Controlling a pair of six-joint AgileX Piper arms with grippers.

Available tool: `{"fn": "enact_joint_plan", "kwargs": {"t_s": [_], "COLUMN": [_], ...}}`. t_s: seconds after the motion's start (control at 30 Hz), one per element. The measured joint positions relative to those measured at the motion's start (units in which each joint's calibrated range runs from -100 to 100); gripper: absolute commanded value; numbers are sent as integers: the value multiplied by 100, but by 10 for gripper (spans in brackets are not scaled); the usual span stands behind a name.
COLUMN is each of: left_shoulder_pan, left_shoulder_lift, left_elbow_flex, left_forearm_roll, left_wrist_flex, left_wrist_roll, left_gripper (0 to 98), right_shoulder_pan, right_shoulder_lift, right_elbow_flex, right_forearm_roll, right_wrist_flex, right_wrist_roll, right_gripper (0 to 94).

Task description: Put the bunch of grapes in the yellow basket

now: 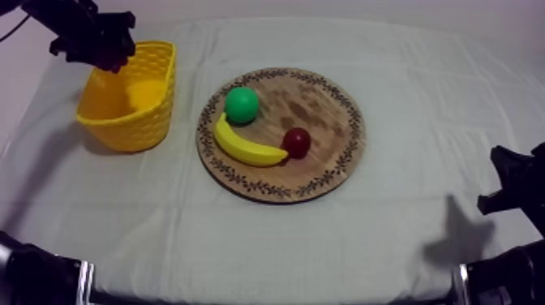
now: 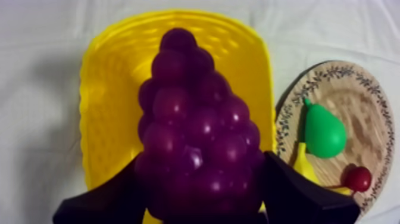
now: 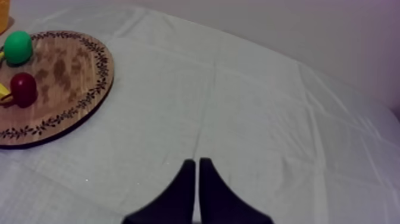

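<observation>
Left tool [image 2: 202,182]: clamped on bunch of grapes [image 2: 196,131] over yellow basket [image 2: 104,119]
Handling: likely light, stiff, bumpy; broad end gripped

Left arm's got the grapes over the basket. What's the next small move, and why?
Probably open the left gripper, perhaps after easing down a little: it is shut on the grapes, which hang right over the basket, so they should drop inside.

From the left wrist, the bunch of grapes [image 2: 196,137] covers much of the yellow basket [image 2: 104,119] floor. One of the left fingers [image 2: 297,196] hides most of the banana [image 2: 302,162]. From the right wrist, the picture's edge cuts off part of the wooden board [image 3: 65,89].
</observation>
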Motion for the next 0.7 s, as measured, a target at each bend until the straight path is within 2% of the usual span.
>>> {"fn": "enact_joint_plan", "kwargs": {"t_s": [0.7], "left_shoulder_pan": [5], "left_shoulder_lift": [917], "left_elbow_flex": [759], "left_forearm_roll": [58], "left_wrist_flex": [-808], "left_wrist_roll": [-6], "left_gripper": [532], "right_shoulder_pan": [-3], "right_shoulder_lift": [0], "right_elbow_flex": [0], "right_forearm_roll": [0], "right_wrist_flex": [6], "right_wrist_roll": [0], "right_gripper": [5]}}
